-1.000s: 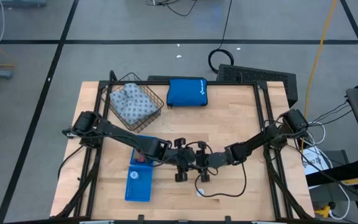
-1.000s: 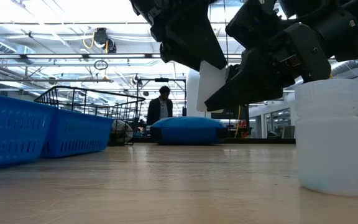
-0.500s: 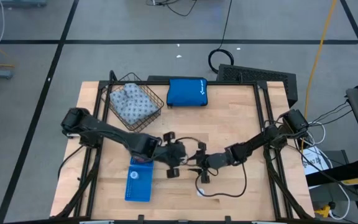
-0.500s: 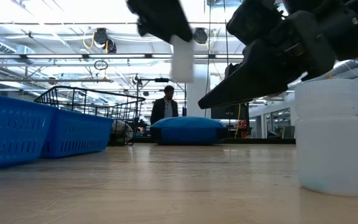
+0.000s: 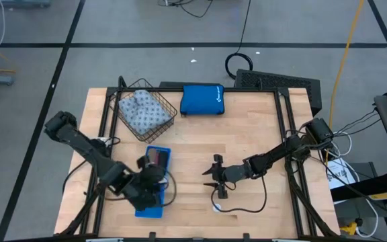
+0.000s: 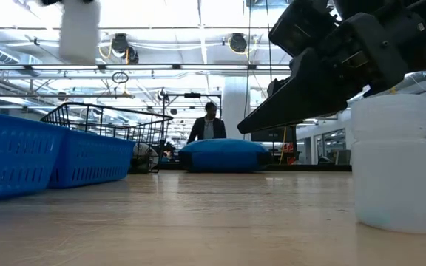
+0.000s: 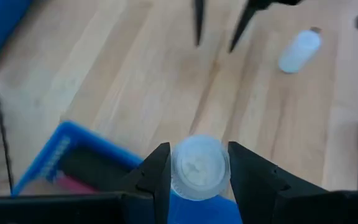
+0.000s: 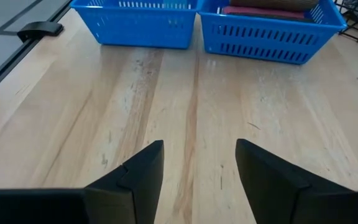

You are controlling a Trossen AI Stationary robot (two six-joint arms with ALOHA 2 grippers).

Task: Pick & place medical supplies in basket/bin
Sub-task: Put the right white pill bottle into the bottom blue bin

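the left gripper (image 7: 197, 180) is grasping a small white bottle (image 7: 197, 169) upright between its fingers, hanging directly above the blue tray (image 5: 154, 176). to do this well, it should be lowering straight into the compartment beneath before letting go, clear of the rolls (image 8: 272, 7) in the neighbouring compartment. the right gripper (image 5: 213, 176) is waiting with fingers spread above bare table (image 8: 185, 106), a second white bottle (image 6: 394, 162) standing close beside it.

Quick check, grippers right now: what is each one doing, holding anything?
Left gripper: shut on a small white bottle, above the blue tray.
Right gripper: open, empty, over bare table.
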